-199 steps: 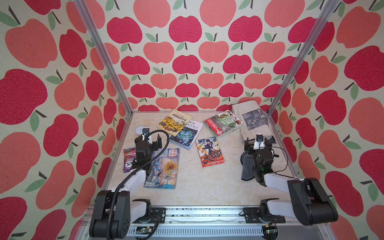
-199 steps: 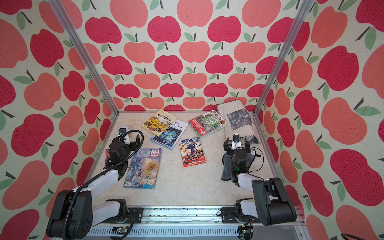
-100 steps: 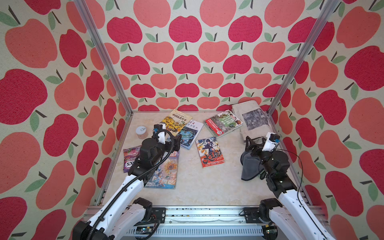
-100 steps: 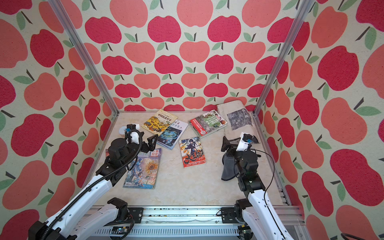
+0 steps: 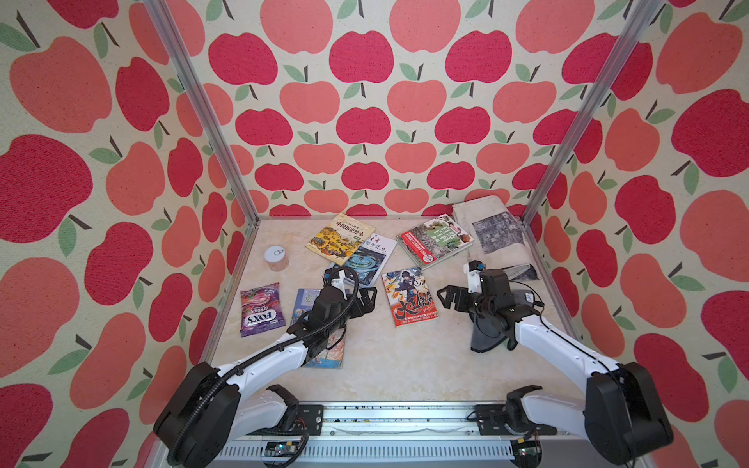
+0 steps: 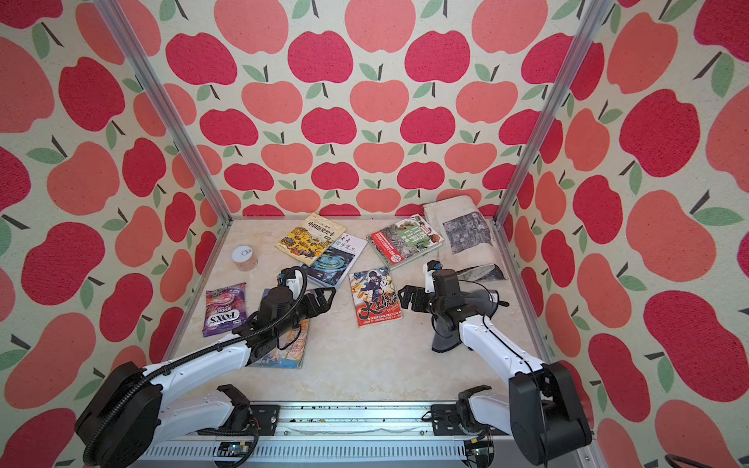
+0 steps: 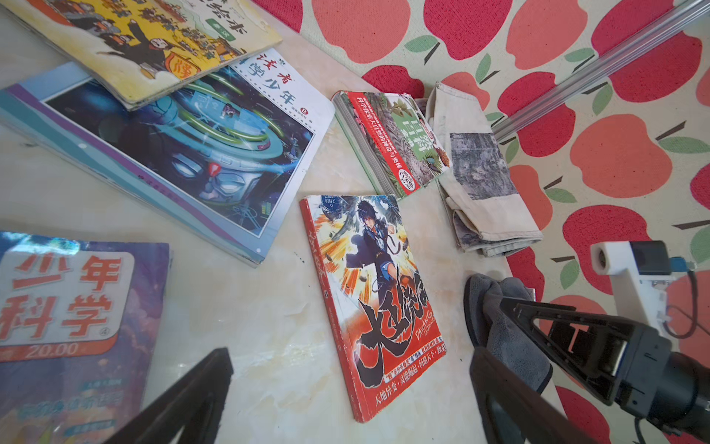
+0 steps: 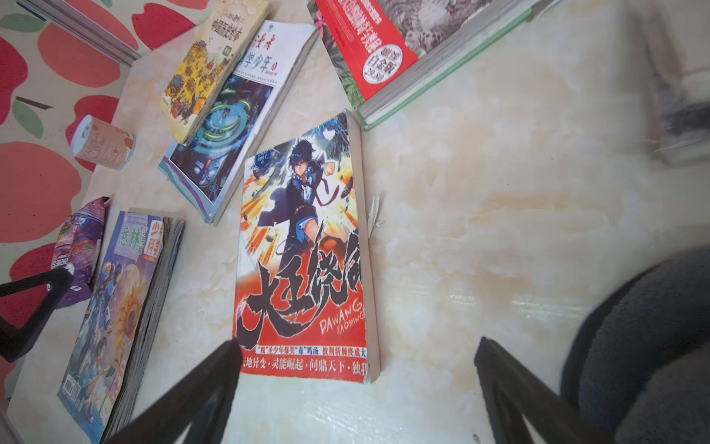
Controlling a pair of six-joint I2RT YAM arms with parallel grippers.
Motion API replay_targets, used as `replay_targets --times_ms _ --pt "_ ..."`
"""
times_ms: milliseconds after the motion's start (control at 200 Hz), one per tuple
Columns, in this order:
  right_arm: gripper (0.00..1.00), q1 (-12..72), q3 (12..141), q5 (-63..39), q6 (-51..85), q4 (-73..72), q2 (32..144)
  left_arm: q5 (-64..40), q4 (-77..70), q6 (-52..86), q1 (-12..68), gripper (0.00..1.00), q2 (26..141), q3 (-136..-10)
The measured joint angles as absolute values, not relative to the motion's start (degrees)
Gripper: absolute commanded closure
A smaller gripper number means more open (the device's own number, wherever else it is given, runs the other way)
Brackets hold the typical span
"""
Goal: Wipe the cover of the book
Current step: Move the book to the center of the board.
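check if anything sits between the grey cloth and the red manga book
Nothing visible does. Only bare table lies between the grey cloth and the red manga book. The open right gripper hangs over that gap, holding nothing.

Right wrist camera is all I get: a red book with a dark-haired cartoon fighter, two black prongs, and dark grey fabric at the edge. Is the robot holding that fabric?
Observer: No. The dark grey cloth lies loose on the marbled table, partly beneath the right arm, and the open right gripper holds nothing.
Operator: And the single black prong off to the side?
Observer: That belongs to the left gripper, open and empty, facing the red paperback book from its other side.
Operator: What is the blur at the far edge?
Observer: A folded beige canvas bag with a grey printed picture, in the table's far right corner.
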State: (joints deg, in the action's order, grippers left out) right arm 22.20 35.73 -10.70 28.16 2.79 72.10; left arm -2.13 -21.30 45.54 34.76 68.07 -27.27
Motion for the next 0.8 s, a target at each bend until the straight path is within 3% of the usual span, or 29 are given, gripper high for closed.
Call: replay_targets --times_ms 160,375,575,661,801 --pt "0.01 22.3 38.8 -14.2 29.1 3.1 81.4 -5.1 -25.6 51.2 34.2 0.01 75.7 -28.3" --pt "0.01 22.8 46.4 -19.1 30.2 2.9 93.2 -13.6 -36.4 58.7 32.1 0.01 94.8 -33.4" --pt "0.01 22.9 49.2 -21.0 30.2 2.3 96.8 -20.6 -47.4 66.1 31.5 0.01 107.2 -39.5" --pt "0.1 23.4 49.2 -21.1 30.4 2.4 96.8 -22.8 -48.3 68.1 31.7 0.01 109.5 -41.7" --pt "0.17 25.8 48.1 -21.7 30.5 1.7 96.7 -24.4 -49.0 70.1 32.5 0.01 110.4 -42.4"
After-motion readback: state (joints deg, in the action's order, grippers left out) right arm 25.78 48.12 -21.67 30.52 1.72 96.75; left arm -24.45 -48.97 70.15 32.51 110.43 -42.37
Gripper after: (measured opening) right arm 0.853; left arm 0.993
